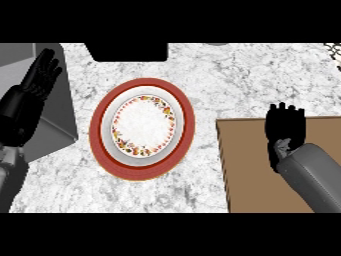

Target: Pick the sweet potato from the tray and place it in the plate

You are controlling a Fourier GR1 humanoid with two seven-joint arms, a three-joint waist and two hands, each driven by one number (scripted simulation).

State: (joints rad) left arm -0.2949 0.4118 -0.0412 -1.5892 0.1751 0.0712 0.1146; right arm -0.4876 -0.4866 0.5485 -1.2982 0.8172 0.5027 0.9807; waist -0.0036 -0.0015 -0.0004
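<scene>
Head view: right hand [284, 131] is curled down over the tray [247, 165], hiding the sweet potato (likely firm, heavyish, best gripped mid-body), plate [143, 125] bare on the bench [239, 75], left hand [34, 82] resting spread at left.

The plate [142, 129] lay flat on the table, left of the middle of the head view. It was round, with a broad red rim, a white band inside that, and a ring of small red, orange and yellow leaf patterns around a plain white centre — nothing rested on it. The tray [250, 165] was a flat brown board with a darker edge, set just to the right of the plate but apart from it, running off the lower edge of the view. The sweet potato could not be made out — no part of it showed on the tray's bare surface.
</scene>
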